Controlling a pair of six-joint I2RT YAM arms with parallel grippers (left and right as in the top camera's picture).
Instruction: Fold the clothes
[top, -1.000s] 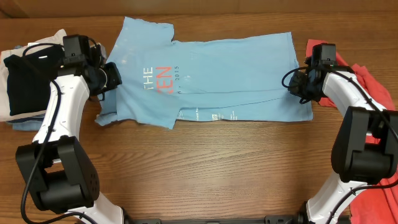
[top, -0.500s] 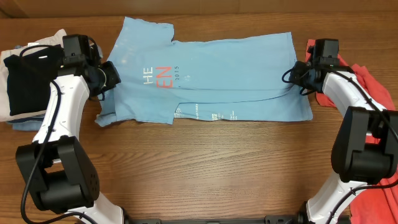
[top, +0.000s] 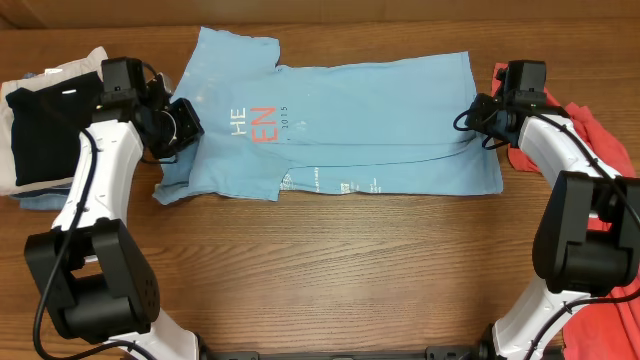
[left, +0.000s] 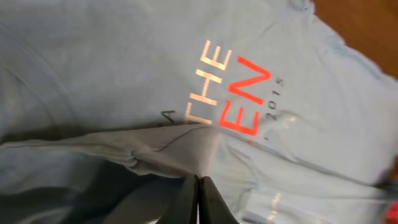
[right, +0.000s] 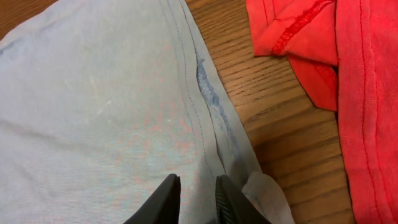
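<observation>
The light blue T-shirt lies spread across the table's far half, its white and red lettering partly covered by a fold from the near side. My left gripper is at the fold's left end. In the left wrist view its jaws are pressed shut on a raised ridge of the T-shirt. My right gripper is at the shirt's right hem. Its jaws stand a little apart with nothing caught between them. Coral-red garments lie just right of it.
A stack of folded pieces, black over beige and denim blue, sits at the far left beside my left arm. More coral-red cloth hangs at the near right corner. Bare wood runs along the near half.
My left gripper has shifted right with the shirt's edge, covering the first letters of the print. My right gripper has moved toward the far side.
</observation>
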